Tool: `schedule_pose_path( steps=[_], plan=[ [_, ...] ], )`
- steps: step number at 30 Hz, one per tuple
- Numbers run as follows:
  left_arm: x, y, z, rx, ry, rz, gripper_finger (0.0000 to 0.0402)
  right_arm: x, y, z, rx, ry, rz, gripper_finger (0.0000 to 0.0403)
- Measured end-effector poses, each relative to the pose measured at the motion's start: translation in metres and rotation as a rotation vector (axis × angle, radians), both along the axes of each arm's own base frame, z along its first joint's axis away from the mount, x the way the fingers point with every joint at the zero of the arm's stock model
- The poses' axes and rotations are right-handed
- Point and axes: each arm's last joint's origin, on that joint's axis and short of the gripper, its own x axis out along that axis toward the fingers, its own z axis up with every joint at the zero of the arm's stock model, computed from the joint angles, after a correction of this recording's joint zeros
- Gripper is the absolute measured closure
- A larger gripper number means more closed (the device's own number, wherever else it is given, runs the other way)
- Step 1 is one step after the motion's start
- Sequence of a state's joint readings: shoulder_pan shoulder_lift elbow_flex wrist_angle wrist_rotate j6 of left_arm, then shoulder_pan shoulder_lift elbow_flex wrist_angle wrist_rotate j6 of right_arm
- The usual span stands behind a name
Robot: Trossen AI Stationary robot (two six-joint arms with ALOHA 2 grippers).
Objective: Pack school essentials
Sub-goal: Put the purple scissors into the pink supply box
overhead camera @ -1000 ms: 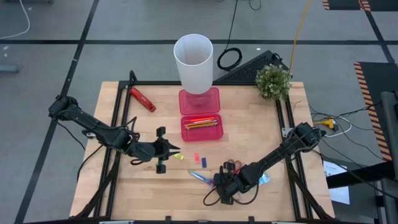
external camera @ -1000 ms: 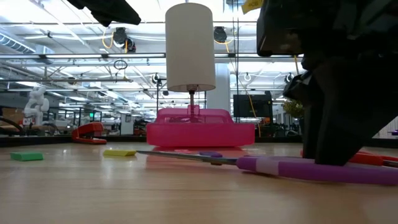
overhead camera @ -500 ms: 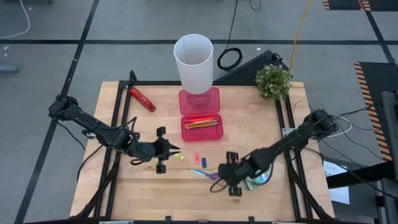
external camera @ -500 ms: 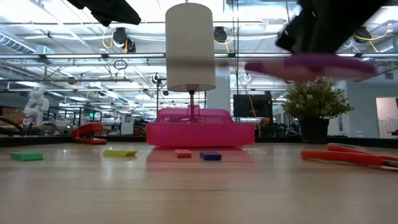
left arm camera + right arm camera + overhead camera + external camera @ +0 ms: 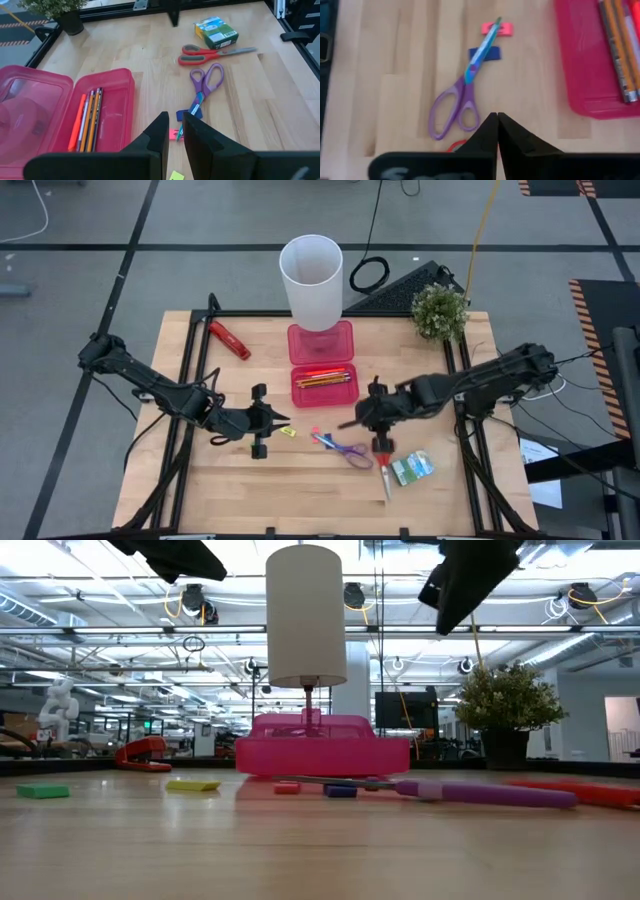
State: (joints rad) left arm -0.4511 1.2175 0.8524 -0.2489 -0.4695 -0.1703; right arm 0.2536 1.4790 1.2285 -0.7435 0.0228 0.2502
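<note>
The purple-handled scissors (image 5: 345,450) (image 5: 455,107) lie flat on the table, their blade resting across the blue eraser (image 5: 485,52) and the pink eraser (image 5: 497,28). My right gripper (image 5: 352,423) (image 5: 497,116) hangs shut above them, touching nothing. The red-handled scissors (image 5: 384,470) and the green-white packet (image 5: 412,468) lie to the right. The pink case (image 5: 323,387) holds several pencils. My left gripper (image 5: 281,420) (image 5: 175,117) waits at the left, its fingers a narrow gap apart, just beside a yellow eraser (image 5: 287,431).
A tall white lamp (image 5: 311,275) stands behind the case. A red-and-black tool (image 5: 230,338) lies at the far left and a potted plant (image 5: 438,310) at the far right. Black rails (image 5: 186,360) border the table. Bare wood runs along the near edge.
My right gripper lifted the purple scissors clear of the table and carried them up, toward the far edge and the pink case. The scissors are now out of its fingers. They lie flat farther from the near edge than before, with the blade on the erasers.
</note>
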Motion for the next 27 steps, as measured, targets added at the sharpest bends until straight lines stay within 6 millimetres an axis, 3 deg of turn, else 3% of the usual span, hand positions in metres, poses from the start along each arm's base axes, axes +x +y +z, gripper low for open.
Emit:
schedule_pose_path(
  steps=[6, 13, 19, 27],
  plan=[
    [0.0, 0.0, -0.001, -0.004, 0.006, 0.004, 0.0344, 0.013, 0.011, -0.018, 0.015, 0.024, 0.002, 0.0374],
    [0.0, 0.0, -0.001, -0.011, 0.007, 0.009, 0.0344, 0.028, 0.05, -0.055, 0.038, 0.061, 0.016, 0.0287],
    [0.0, 0.0, -0.001, -0.012, 0.007, 0.009, 0.0344, 0.032, 0.065, -0.09, 0.023, 0.164, -0.032, 0.0225],
    [0.0, 0.0, -0.001, -0.012, 0.007, 0.009, 0.0344, 0.033, 0.072, -0.114, -0.015, 0.23, -0.069, 0.0219]
  ],
)
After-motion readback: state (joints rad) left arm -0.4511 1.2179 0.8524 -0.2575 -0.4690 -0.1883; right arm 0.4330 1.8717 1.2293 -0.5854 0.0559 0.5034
